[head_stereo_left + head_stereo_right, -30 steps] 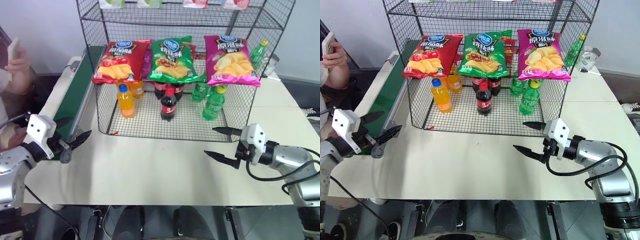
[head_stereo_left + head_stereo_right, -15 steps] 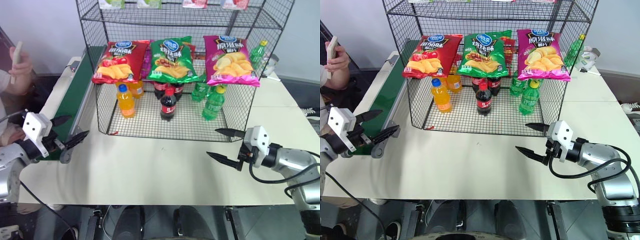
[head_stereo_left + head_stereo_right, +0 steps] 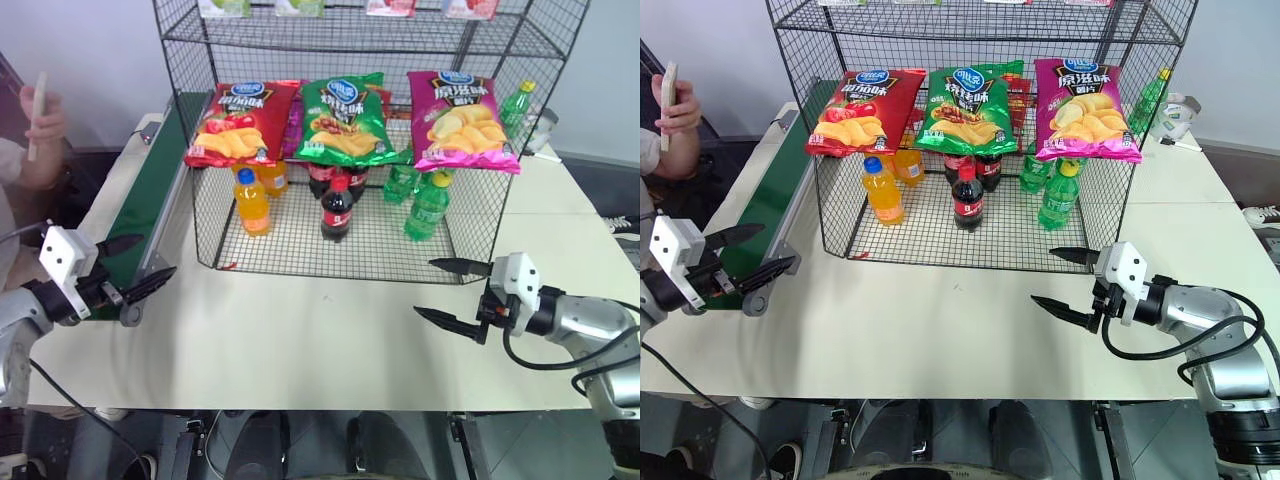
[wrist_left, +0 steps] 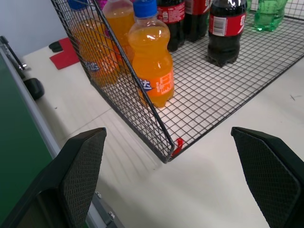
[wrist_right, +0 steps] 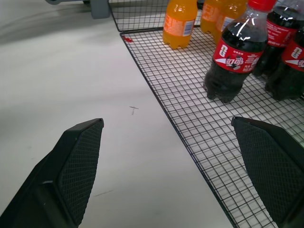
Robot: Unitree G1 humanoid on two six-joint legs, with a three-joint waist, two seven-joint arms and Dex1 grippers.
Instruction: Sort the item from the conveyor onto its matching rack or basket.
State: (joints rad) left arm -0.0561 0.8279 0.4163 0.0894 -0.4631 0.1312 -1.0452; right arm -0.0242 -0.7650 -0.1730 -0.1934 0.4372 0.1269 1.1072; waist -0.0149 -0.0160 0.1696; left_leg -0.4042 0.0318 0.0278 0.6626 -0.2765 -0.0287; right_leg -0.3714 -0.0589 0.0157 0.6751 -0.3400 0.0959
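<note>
The green crisp bag [image 3: 345, 122] lies on the middle tier of the black wire rack [image 3: 480, 215], between a red bag and a magenta bag. The dark green conveyor [image 3: 150, 190] runs along the rack's left side, and its visible belt carries nothing. My left gripper [image 3: 155, 254] hovers open and empty by the conveyor's near end, pointing toward the rack's front left corner [image 4: 170, 148]. Over the table in front of the rack's right corner, my right gripper [image 3: 425, 287] is open and empty too.
The red crisp bag [image 3: 238, 124] and the magenta one [image 3: 462, 122] flank the green bag. Orange [image 3: 251, 201], cola [image 3: 337, 209] and green [image 3: 427, 208] bottles stand on the rack's bottom tier. A person's hand holding a phone [image 3: 38, 110] is at the far left.
My left wrist has turned a little, drawing slightly toward the table's left edge. The person's hand with the phone has risen a bit. My right gripper has shifted slightly to the right and toward the table's near edge.
</note>
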